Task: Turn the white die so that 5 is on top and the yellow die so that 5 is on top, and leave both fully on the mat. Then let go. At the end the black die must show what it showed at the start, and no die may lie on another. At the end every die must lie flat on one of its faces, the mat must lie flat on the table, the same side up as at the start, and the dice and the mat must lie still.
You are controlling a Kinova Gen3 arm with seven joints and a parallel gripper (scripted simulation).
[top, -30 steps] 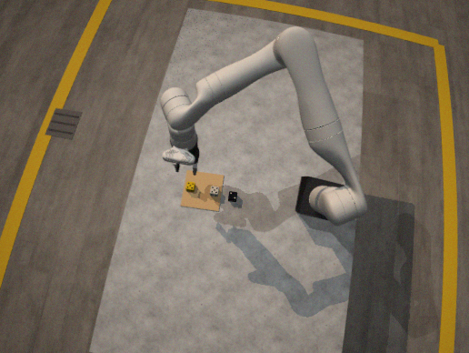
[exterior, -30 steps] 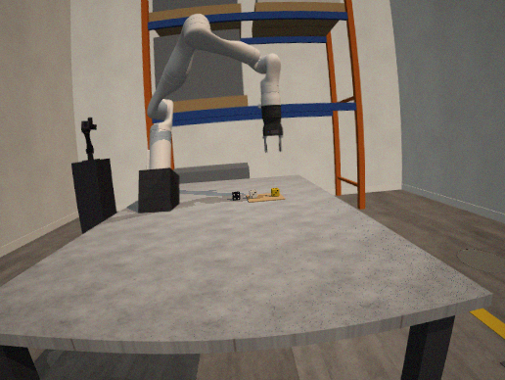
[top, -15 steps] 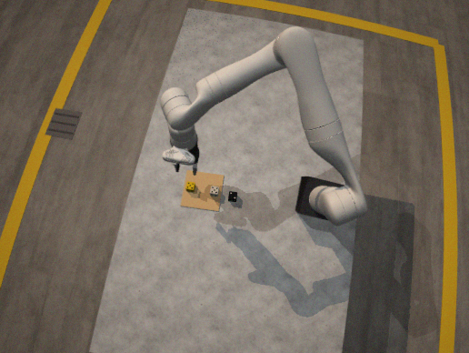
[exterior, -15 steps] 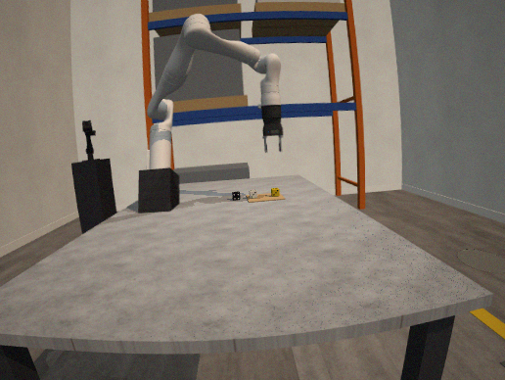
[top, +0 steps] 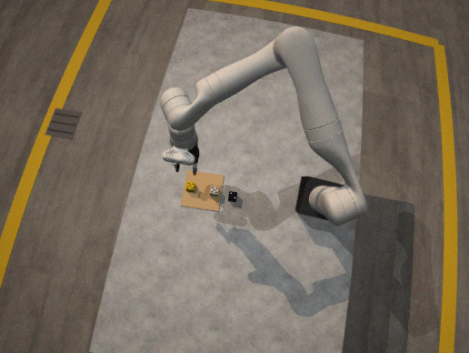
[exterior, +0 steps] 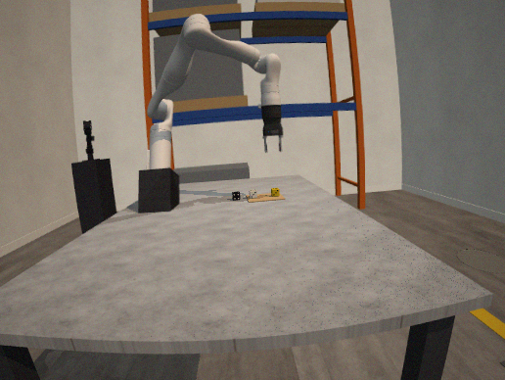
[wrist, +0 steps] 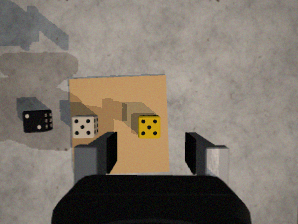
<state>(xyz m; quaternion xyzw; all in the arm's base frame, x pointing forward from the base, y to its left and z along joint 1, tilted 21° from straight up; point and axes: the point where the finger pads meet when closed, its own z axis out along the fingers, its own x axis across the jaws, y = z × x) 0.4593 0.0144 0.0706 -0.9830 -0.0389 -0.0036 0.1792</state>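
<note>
Grey tabletop [top: 273,173] [exterior: 245,260] [wrist: 240,60], its far end cropped from the wrist view, beneath a gripper [top: 185,170] [exterior: 273,150] [wrist: 151,146] with fingers apart.

Open air over the yellow die [top: 191,186] [exterior: 275,192] [wrist: 149,127], the white die [top: 214,190] [exterior: 252,194] [wrist: 84,127] (a squat neighbour) near one side.

1. The arm [top: 314,95] [exterior: 176,71] rises to a high, sharply bent elbow [top: 295,43] [exterior: 197,26], then slopes down to the wrist [top: 176,106] [exterior: 270,88]
2. The wrist turns downward, nearly upright in the exterior view
3. The claw [top: 185,171] [exterior: 273,150] [wrist: 151,146] hangs below it, pointing down, wide open
4. Its two fingers [exterior: 280,143] stand roughly parallel, well apart, gripping nothing
</note>
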